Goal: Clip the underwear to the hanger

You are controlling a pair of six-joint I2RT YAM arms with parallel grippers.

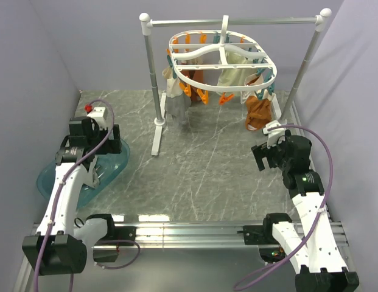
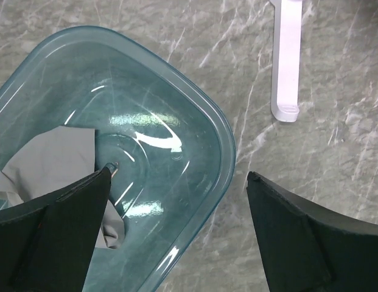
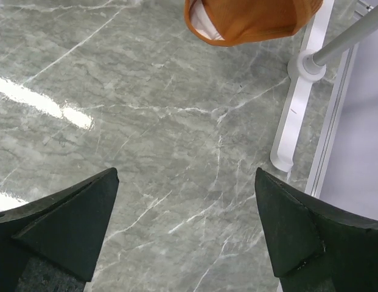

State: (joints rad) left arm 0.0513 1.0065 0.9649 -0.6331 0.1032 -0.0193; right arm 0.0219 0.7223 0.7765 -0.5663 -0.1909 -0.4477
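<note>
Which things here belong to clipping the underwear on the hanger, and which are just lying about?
Job:
underwear
hanger

Lying about:
bin, holding the underwear
orange garment
cream cloth
rail stand

You get only part of the limp grey fabric underwear: picture edge and black finger hide the rest. The brown-orange cloth garment is cropped above.
</note>
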